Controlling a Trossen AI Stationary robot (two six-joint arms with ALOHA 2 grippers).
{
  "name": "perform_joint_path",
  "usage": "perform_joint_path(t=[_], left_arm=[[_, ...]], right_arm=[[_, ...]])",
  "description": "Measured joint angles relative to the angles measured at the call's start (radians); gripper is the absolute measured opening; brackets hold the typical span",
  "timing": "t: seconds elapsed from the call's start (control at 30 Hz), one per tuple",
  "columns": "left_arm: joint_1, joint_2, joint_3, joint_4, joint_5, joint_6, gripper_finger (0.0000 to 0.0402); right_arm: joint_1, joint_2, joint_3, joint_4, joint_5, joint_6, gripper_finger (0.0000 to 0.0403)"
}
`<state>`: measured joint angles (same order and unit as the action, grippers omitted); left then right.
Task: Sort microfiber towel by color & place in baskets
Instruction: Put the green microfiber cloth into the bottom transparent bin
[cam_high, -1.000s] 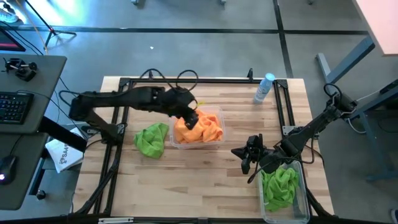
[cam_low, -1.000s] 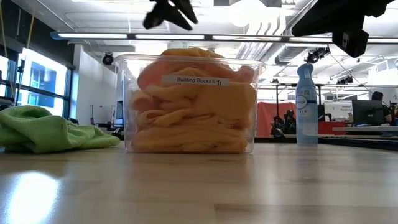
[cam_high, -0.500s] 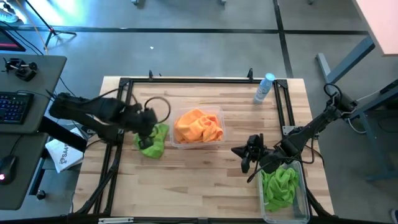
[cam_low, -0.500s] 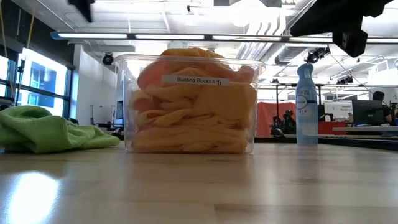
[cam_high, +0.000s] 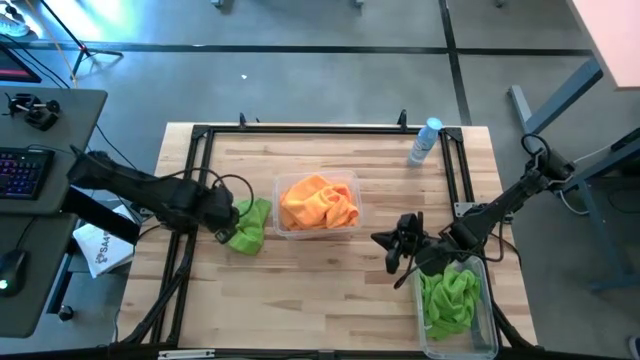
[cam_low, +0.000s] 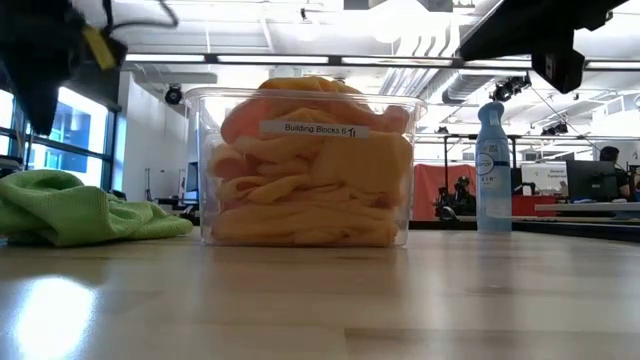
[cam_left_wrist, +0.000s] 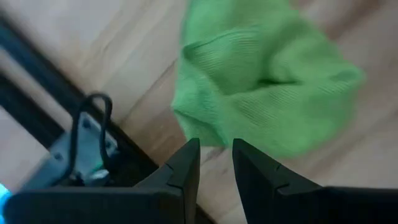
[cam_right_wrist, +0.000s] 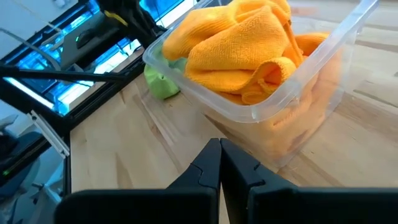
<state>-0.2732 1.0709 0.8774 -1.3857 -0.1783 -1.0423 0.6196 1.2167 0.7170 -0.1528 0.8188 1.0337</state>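
The left gripper, fingers slightly parted and holding nothing, is hovering beside the green towel lying left of the orange-filled bin. The right gripper, pressed together, is waiting right of that bin, beside the bin of green towels.

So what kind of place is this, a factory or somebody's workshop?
Most likely a robotics lab or test space. Two dark robot arms work at a framed wooden table, a desk with a keyboard stands beside it, and the low view shows an open industrial room with ceiling light strips.
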Motion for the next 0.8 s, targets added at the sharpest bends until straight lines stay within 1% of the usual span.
perform_joint_path(t=[0.1, 0.2, 0.3, 0.5, 0.8], left_arm=[[0.036, -0.012, -0.072, 0.054, 0.007, -0.097, 0.0085], [0.076, -0.016, -0.115, 0.140, 0.029, -0.108, 0.0085], [0.107, -0.015, -0.125, 0.197, 0.032, -0.107, 0.0085], [0.155, -0.015, -0.125, 0.200, 0.031, -0.101, 0.0085], [0.185, -0.011, -0.126, 0.203, 0.019, -0.123, 0.0085]], right_arm=[[-0.012, 0.000, 0.000, 0.000, -0.001, 0.006, 0.0000], [-0.018, 0.000, 0.000, 0.000, -0.003, 0.006, 0.0000], [-0.020, 0.000, 0.000, 0.000, -0.006, 0.006, 0.0000], [-0.020, 0.000, 0.000, 0.001, -0.007, 0.024, 0.0000], [-0.020, 0.000, 0.000, 0.001, -0.007, 0.023, 0.0000]])
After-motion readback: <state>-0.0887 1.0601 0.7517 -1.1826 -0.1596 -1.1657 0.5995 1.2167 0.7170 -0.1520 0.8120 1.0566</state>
